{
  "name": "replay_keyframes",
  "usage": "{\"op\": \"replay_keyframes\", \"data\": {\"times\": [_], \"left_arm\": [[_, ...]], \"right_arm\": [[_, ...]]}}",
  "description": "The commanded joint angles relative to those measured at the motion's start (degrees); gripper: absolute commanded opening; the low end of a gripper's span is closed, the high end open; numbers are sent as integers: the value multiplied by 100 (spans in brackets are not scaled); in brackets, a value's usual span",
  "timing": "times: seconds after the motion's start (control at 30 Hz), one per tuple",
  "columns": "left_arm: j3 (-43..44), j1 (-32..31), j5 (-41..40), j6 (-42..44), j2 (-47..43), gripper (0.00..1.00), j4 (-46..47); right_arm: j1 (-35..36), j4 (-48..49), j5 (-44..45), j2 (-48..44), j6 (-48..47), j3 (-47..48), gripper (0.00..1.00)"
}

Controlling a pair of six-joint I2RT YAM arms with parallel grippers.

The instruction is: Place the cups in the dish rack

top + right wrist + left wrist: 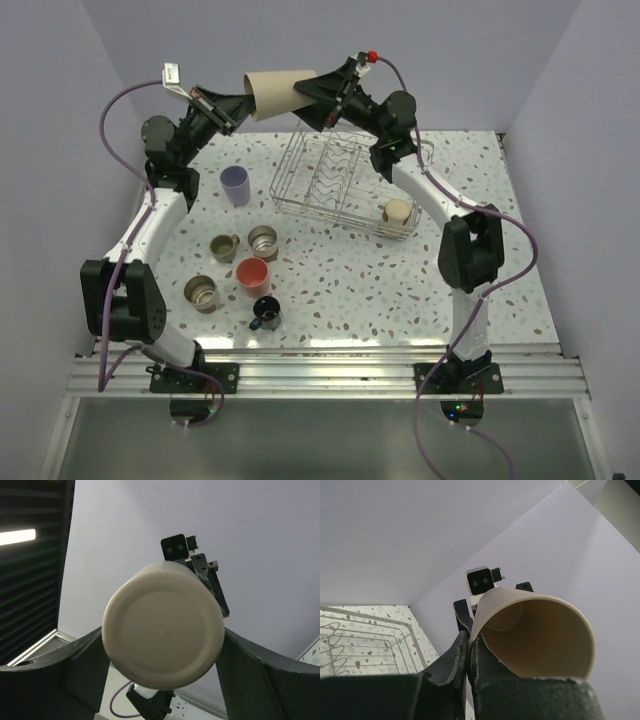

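A tall beige tumbler (278,93) hangs on its side in the air above the far end of the dish rack (290,200), held by my left arm. My left gripper (238,108) is shut on its rim, one finger inside the mouth (540,635) and one outside. My right gripper (312,95) is closing its jaws from either side of the tumbler's base (162,630). On the table stand a lavender cup (236,183), three grey metallic cups (224,246) (262,240) (201,292), a coral tumbler (252,274) and a black mug (266,314).
Another beige cup (398,213) sits in the right end of the rack. The rack's wire rim and prongs show at the lower left of the left wrist view (395,630). White walls close the table at the back and sides.
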Motion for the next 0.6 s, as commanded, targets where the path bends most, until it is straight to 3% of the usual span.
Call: {"op": "replay_keyframes", "data": {"times": [0.0,0.1,0.23,0.43,0.57], "left_arm": [[-105,-106,196,-81,-28,0,303],[-131,-124,187,-29,-55,0,250],[-210,-124,178,15,-116,0,215],[-280,-159,108,244,-283,0,-48],[-359,-168,73,314,-371,0,-101]], "right_arm": [[32,215,255,21,0,341,78],[23,215,308,4,-9,341,72],[23,198,352,-23,-26,306,71],[23,31,370,-58,-114,306,82],[23,-40,379,-84,-176,288,83]]}}
